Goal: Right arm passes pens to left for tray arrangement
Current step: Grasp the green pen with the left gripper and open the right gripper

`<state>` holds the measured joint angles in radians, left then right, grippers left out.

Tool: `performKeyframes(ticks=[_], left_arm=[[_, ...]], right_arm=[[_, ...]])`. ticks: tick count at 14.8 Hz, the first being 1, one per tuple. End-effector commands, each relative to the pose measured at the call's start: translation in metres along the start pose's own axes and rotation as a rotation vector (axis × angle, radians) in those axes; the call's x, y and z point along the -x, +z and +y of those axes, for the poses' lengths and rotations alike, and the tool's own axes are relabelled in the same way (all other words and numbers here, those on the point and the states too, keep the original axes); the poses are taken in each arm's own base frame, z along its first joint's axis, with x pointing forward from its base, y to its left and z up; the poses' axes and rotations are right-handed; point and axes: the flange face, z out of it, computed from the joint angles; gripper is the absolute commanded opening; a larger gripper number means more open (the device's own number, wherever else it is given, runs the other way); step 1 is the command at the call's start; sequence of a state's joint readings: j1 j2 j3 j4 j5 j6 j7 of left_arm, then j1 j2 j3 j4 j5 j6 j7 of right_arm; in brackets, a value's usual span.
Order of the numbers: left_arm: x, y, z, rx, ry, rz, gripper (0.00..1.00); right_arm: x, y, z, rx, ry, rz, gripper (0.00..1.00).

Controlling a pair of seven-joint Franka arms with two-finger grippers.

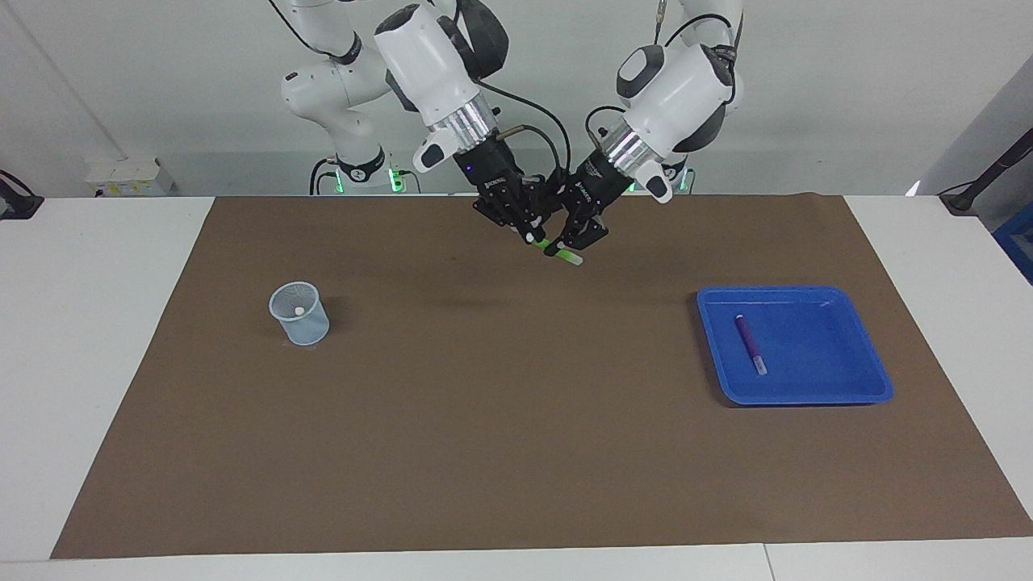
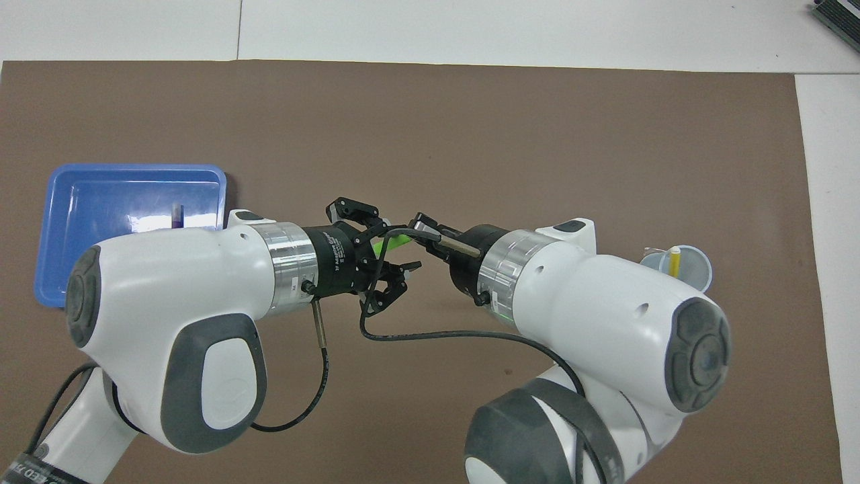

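Above the middle of the mat, the green pen (image 1: 557, 249) is pinched by the right gripper (image 1: 534, 235); the left gripper (image 1: 583, 242) looks open around it, so closing is needed before release toward the tray (image 1: 878, 379), where 1 purple pen (image 1: 750, 344) lies

The left arm's black two-finger gripper (image 2: 400, 247) is carrying a few lines of tiny white print (image 2: 338, 252) on its round body. The top line is seeming to begin "2F Adaptive", and the rest is staying too small to make out. In the facing view a short white word is running along the body of that gripper and another along the right arm's black two-finger gripper (image 1: 533, 236), neither readable. White letters on a black band (image 2: 20, 470) at the left arm's base are getting cut off by the picture's edge.
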<state>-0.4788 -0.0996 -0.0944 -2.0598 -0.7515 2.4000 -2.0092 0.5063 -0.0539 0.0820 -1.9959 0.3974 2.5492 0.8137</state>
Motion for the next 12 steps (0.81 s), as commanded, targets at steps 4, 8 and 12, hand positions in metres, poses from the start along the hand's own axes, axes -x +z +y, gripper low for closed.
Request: performKeyframes(ticks=[4,8,12], left_arm=[[-0.004,-0.004,-0.016,-0.016,0.017,-0.003,0.00],[-0.004,-0.003,-0.017,-0.018,0.045,-0.001,0.00],[-0.009,-0.004,-0.013,-0.017,0.056,0.003,0.00]], right_arm=[[-0.004,-0.005,0.003,-0.018,-0.013,0.011,0.00],[-0.007,-0.005,0.006,-0.005,-0.006,0.002,0.52],[-0.014,-0.006,0.012,0.027,0.004,-0.017,1.00]])
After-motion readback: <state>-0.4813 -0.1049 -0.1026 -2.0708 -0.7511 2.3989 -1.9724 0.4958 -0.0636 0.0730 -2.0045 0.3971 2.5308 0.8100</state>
